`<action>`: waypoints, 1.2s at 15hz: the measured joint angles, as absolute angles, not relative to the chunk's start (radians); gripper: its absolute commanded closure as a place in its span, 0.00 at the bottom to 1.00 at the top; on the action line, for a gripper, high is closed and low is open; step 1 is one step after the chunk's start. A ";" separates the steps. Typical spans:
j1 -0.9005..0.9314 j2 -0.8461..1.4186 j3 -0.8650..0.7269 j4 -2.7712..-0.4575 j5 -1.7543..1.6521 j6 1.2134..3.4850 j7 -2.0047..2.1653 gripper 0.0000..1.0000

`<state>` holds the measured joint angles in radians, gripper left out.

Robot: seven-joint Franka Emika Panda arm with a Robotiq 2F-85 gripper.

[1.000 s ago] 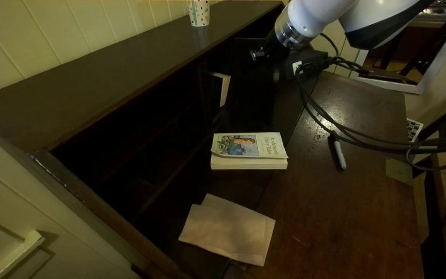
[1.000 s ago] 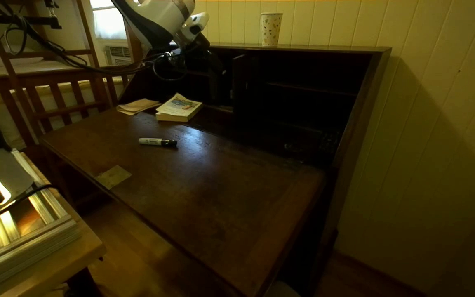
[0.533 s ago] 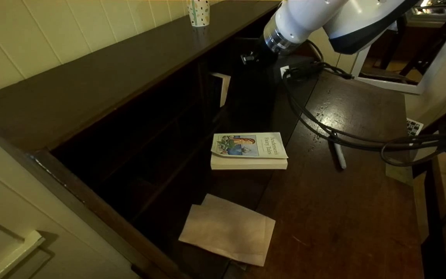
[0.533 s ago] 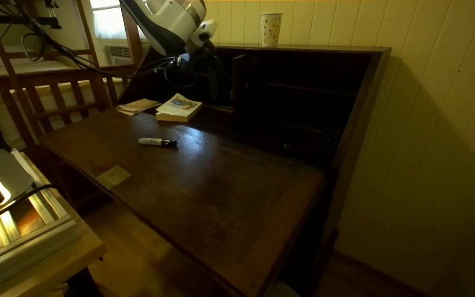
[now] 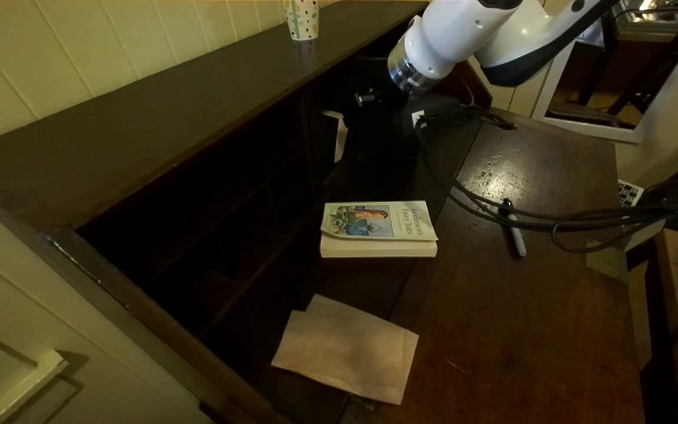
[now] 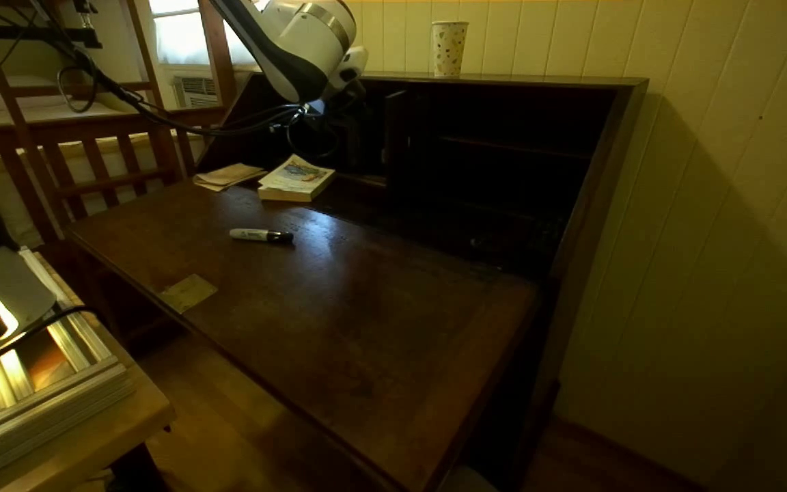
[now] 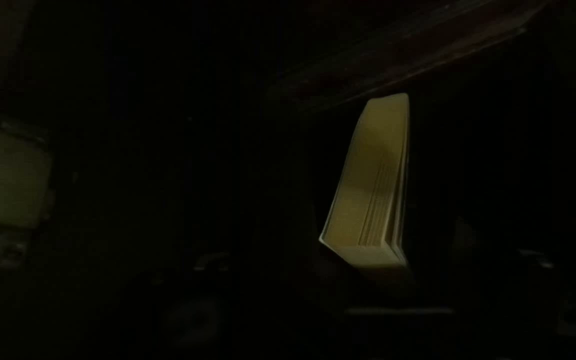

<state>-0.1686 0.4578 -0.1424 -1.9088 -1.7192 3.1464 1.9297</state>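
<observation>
Standing book (image 7: pixel 368 175): on its edge in the dark shelving (image 6: pixel 503 143) at the back of the worktop (image 5: pixel 527 330), pale page edges towards the wrist cam, a few pages parted down one side, can't tell which compartment or if it leans
Hand (image 7: pixel 374 259): fingers look spread wide with nothing in their grip, tho that view is super murky and only faint bits of them show up
Book vs hand: in the wrist view it's lined up with the gap, one finger low down on either side of it, and in an exterior view the book (image 5: pixel 341 138) is near the hand, a bit below and left of it in the frame, too dark to say if they touch
Arm (image 5: pixel 439 44): white and black, reaching in from the top in both exterior views
Fairy tales paperback (image 5: pixel 377 221): flat with its cover up, well apart from the hand
Brown papers (image 5: pixel 348 350): lying flat, near the paperback, on the far side of it from the hand
Marker (image 5: pixel 517 238): white body, black cap, on the worktop, with cables (image 5: pixel 604 222) running across it in that view
Worktop: brown wood, shiny patch near the marker
Cup (image 5: pixel 302 20): speckled, standing upright on the ledge (image 5: pixel 156 123) up top
</observation>
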 measured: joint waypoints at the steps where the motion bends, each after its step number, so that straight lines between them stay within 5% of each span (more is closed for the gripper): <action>1: -0.169 0.468 -0.141 -1.898 -1.736 3.148 1.946 0.00; 18: -0.370 0.581 0.127 -1.763 -2.260 3.082 2.407 0.00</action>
<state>-0.3699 0.5808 0.1267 -1.7630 -2.2604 3.0816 2.4069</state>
